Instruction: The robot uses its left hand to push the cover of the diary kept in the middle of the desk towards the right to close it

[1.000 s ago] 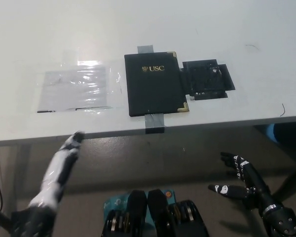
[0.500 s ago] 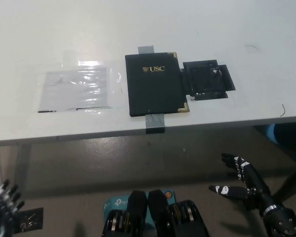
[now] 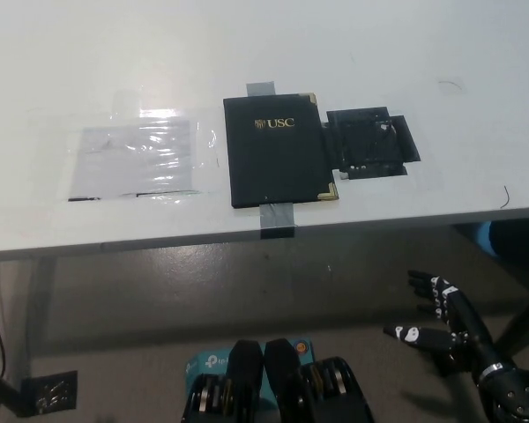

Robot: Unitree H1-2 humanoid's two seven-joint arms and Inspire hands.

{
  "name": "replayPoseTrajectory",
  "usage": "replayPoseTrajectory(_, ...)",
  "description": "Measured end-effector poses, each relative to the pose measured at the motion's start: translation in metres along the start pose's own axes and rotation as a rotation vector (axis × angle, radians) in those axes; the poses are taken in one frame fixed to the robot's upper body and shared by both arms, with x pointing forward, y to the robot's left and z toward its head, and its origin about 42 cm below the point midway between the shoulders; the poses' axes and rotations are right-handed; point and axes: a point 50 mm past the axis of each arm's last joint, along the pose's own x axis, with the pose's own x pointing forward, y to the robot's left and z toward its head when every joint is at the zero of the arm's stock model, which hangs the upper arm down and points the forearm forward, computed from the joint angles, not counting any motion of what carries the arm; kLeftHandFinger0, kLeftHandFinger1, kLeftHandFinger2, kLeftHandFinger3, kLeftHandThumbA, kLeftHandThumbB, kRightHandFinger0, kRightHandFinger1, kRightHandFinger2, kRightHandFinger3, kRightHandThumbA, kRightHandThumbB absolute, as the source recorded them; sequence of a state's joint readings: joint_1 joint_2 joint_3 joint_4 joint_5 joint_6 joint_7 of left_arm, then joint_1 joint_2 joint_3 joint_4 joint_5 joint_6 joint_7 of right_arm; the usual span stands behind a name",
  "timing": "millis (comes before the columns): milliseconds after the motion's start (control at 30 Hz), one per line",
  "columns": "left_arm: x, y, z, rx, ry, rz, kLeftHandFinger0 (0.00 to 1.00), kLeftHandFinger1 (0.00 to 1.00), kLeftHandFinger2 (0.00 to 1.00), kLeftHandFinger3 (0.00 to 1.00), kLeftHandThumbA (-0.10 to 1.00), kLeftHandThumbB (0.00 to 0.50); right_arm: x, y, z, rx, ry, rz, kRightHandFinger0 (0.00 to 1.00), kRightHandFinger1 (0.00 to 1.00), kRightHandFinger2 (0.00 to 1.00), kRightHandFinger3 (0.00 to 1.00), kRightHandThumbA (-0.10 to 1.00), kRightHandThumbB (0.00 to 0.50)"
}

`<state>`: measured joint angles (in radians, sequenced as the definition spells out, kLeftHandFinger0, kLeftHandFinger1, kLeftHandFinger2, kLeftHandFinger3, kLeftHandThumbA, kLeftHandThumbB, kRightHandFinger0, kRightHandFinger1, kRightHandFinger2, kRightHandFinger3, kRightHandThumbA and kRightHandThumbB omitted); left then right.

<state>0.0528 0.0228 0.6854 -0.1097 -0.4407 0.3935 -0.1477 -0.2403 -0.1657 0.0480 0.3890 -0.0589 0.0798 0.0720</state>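
The black diary [image 3: 279,150] with gold "USC" lettering and gold corners lies closed in the middle of the white desk [image 3: 247,53], held by grey tape at its top and bottom edges. My white left hand is out of the picture. My black right hand [image 3: 441,326] hangs below the desk's front edge at the lower right, fingers spread apart and holding nothing, well away from the diary.
A clear plastic sheet [image 3: 137,159] is taped flat on the desk left of the diary. A black taped patch [image 3: 370,143] lies just right of the diary. A thin dark wire [image 3: 504,197] sits near the desk's right edge. The desk's front edge runs across the middle of the picture.
My white left hand dropped from beneath the desk's front edge at the lower left and has left the picture. My right hand shifted slightly to the right. The diary stayed closed.
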Motion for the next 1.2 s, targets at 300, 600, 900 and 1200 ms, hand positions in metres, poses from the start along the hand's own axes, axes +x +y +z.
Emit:
replayPoseTrajectory(300,-0.0005,-0.0018,0.0050,-0.098,-0.067,-0.052,1.00,1.00,1.00,1.00,1.00,0.331,0.0036,-0.0060,0.0059,0.009,-0.016,-0.020,0.82,0.88,0.85,0.86,1.00,0.500)
replayPoseTrajectory(600,-0.0035,-0.0003,0.0040,-0.148,-0.072,-0.074,1.00,1.00,1.00,1.00,1.00,0.321,0.0017,-0.0052,0.0032,0.011,-0.010,-0.022,0.81,0.88,0.84,0.85,1.00,0.500)
replayPoseTrajectory(900,-0.0023,-0.0017,0.0057,-0.167,-0.075,-0.097,1.00,1.00,1.00,1.00,0.98,0.385,0.0014,-0.0039,0.0026,0.015,-0.008,-0.021,0.83,0.89,0.85,0.86,1.00,0.500)
replayPoseTrajectory(1200,-0.0006,-0.0027,0.0087,-0.173,-0.084,-0.113,1.00,1.00,1.00,1.00,0.99,0.398,0.0018,0.0002,0.0031,0.027,-0.010,-0.020,0.83,0.89,0.85,0.86,1.00,0.500)
